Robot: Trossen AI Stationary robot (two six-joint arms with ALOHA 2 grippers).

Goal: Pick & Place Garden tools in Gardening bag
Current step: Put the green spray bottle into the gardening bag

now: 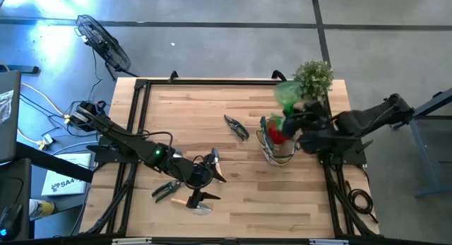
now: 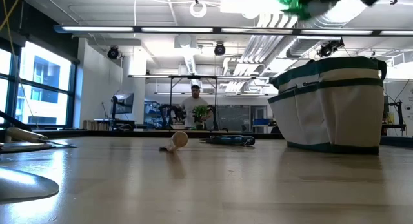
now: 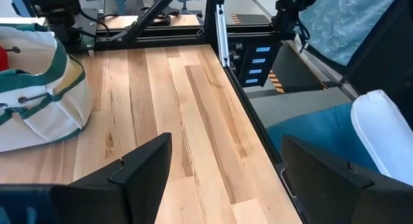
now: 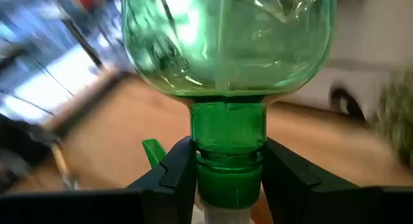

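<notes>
The gardening bag [image 1: 277, 147] stands upright on the table's right half, with a red piece [image 1: 277, 135] inside; the low view shows its beige wall and green trim [image 2: 332, 104]. My right gripper [image 1: 299, 111] is shut on the green spray bottle [image 1: 288, 95], above the bag's far side, beside the plant. My left gripper [image 1: 216, 166] hangs open over the near left, with nothing between its fingers [image 3: 145, 166]. Pruning shears [image 1: 167, 190] and a wooden-handled trowel [image 1: 195, 201] lie flat below it. Another pair of shears [image 1: 236, 127] lies mid-table. My right gripper pinches the spray bottle's green neck [image 4: 226, 137], just under the round body, between its two fingers [image 4: 174, 169], which lie across the neck. The body [image 4: 226, 37] reaches out beyond the fingertips. The bottle is lifted clear, high above the table [image 2: 292, 0].
A bushy green plant [image 1: 313, 77] stands at the far right corner, close to the held bottle. The table's black frame rail [image 3: 222, 37] borders the edges. Bare wood lies across the middle and far left. A person stands far off in the room [image 2: 195, 108].
</notes>
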